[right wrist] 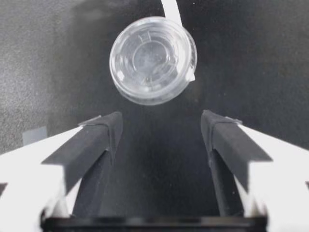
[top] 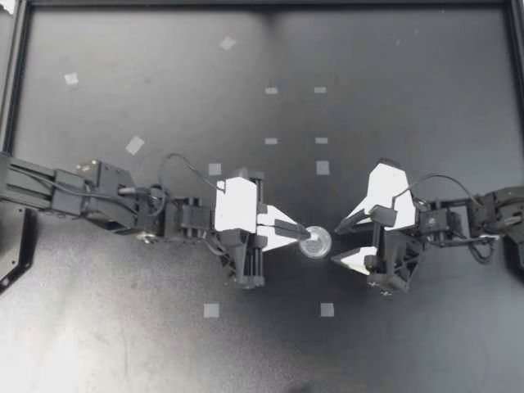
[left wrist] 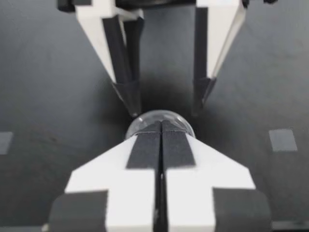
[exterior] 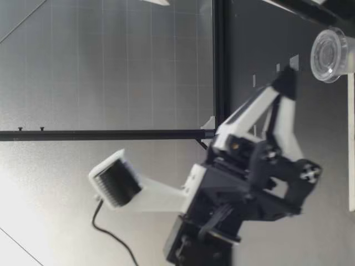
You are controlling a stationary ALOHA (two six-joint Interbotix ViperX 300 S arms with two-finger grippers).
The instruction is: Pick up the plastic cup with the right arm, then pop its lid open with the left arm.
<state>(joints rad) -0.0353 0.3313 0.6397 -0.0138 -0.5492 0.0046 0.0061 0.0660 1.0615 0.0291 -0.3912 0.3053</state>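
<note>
My left hand (top: 303, 234) pinches a clear round cup (top: 316, 242); my right hand (top: 336, 242) gapes open.

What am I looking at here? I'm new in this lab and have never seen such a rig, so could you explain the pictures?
This is a robot with two arms at a dark table, each ending in a two-fingered gripper. The top view looks straight down on the table. The low view looks across it from table height. The other two pictures come from a camera on each wrist, looking along that gripper's fingers. Small pale tape squares are stuck on the table. The left gripper has its fingers closed and seems to pinch the rim of a small clear cup. The right gripper is open and faces the cup, with its fingertips just short of it and not touching.
</note>
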